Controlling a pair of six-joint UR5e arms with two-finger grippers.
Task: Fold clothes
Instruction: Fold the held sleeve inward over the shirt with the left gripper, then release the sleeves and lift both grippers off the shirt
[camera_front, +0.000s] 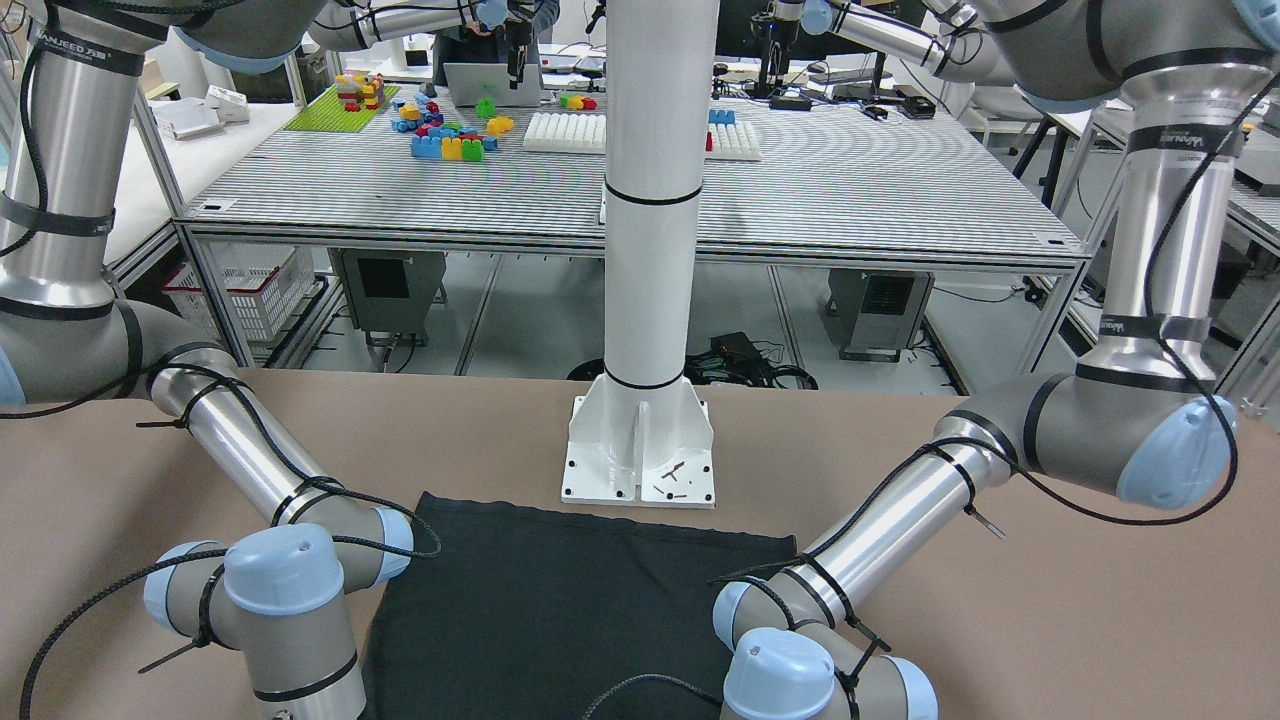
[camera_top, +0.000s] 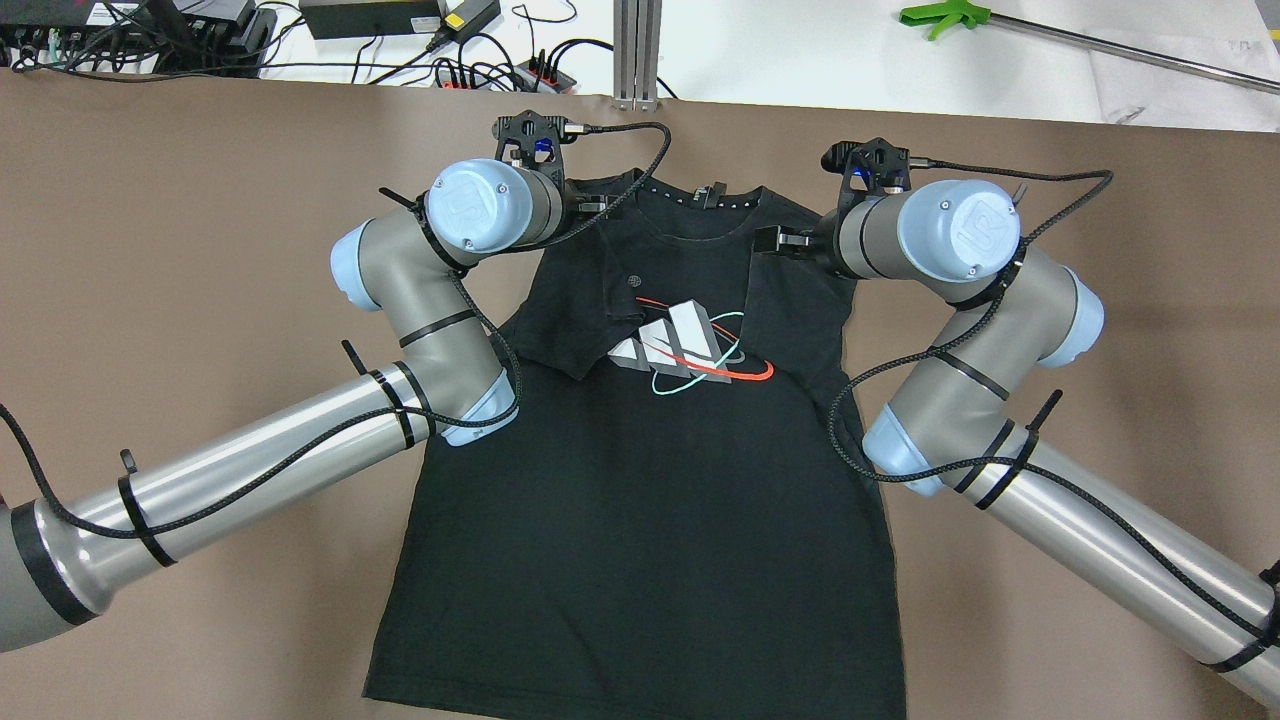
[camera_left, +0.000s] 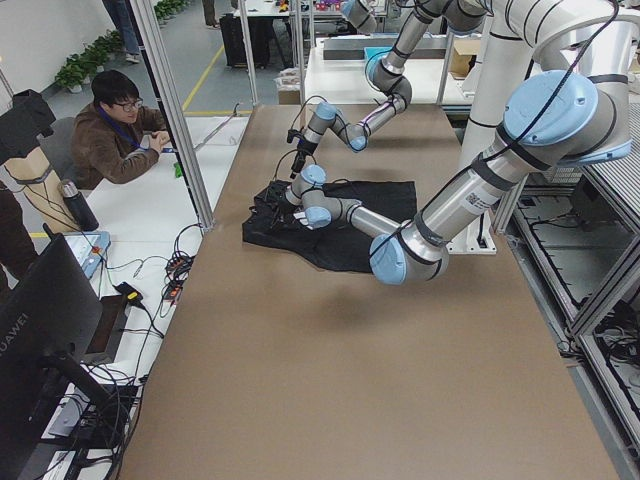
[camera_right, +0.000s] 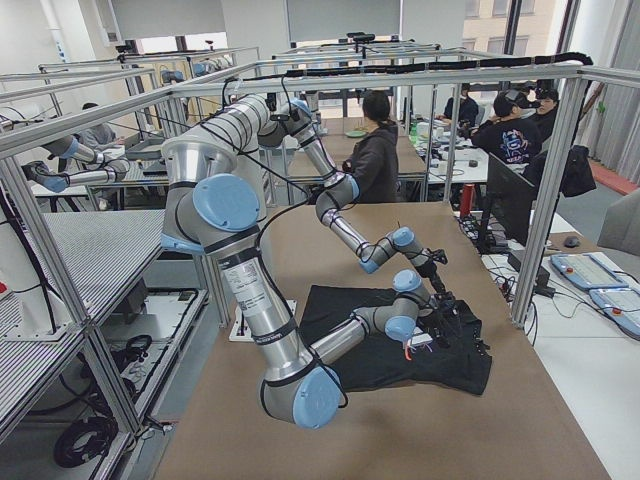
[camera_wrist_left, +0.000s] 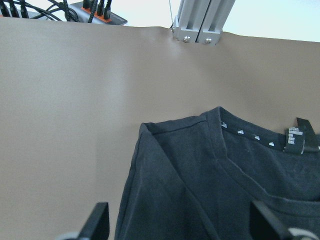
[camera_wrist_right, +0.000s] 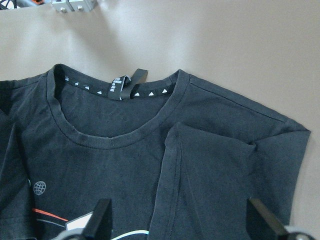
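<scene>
The clothes are one black T-shirt (camera_top: 650, 480) with a white, red and teal chest print (camera_top: 690, 345). It lies flat on the brown table (camera_top: 200, 250), collar (camera_wrist_right: 110, 137) at the far side, both sleeves folded inward over the chest. My left gripper (camera_wrist_left: 180, 225) is open and empty, just above the shirt's shoulder on the overhead view's left (camera_top: 588, 207). My right gripper (camera_wrist_right: 180, 225) is open and empty, above the other shoulder and its folded sleeve (camera_top: 782, 240). The front-facing view shows only the plain hem end (camera_front: 580, 590).
The white pole's base plate (camera_front: 640, 460) stands just beyond the hem. An aluminium post (camera_top: 637, 50), cables and power strips (camera_top: 500, 70) lie past the table's far edge. An operator (camera_left: 120, 125) sits by that side.
</scene>
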